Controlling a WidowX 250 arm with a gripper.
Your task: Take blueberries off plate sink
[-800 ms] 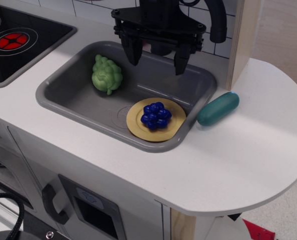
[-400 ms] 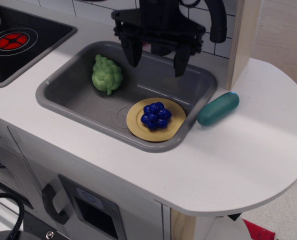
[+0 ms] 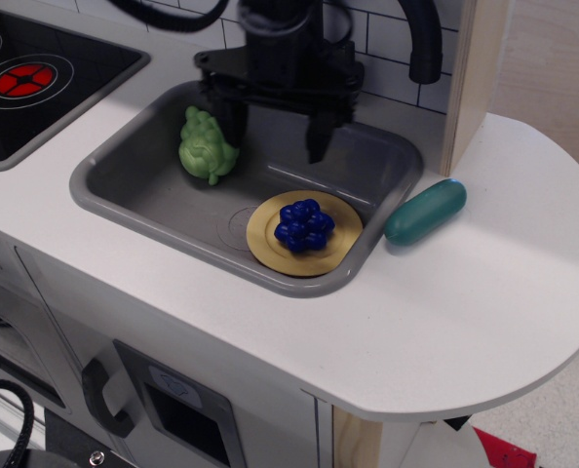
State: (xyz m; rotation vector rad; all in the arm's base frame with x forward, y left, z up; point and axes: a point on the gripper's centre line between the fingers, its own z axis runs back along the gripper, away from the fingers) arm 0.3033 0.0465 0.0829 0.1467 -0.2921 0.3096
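Observation:
The blueberries [image 3: 304,225] are a glossy dark-blue cluster lying in the middle of the mustard-yellow plate [image 3: 266,244]. The plate rests in the front right corner of the grey sink [image 3: 163,195]. My black gripper [image 3: 276,139] hangs over the back of the sink, above and behind the plate, a little to its left. Its two fingers are spread wide apart and hold nothing. It does not touch the blueberries.
A bumpy light-green toy vegetable [image 3: 208,146] lies in the sink's back left, close to my left finger. A teal oblong toy [image 3: 425,212] lies on the white counter right of the sink. The black stovetop [image 3: 36,78] is at left. A wooden post [image 3: 470,68] stands at back right.
My gripper has moved left and slightly down, toward the green vegetable side of the sink, still open. The blueberries and plate have not moved.

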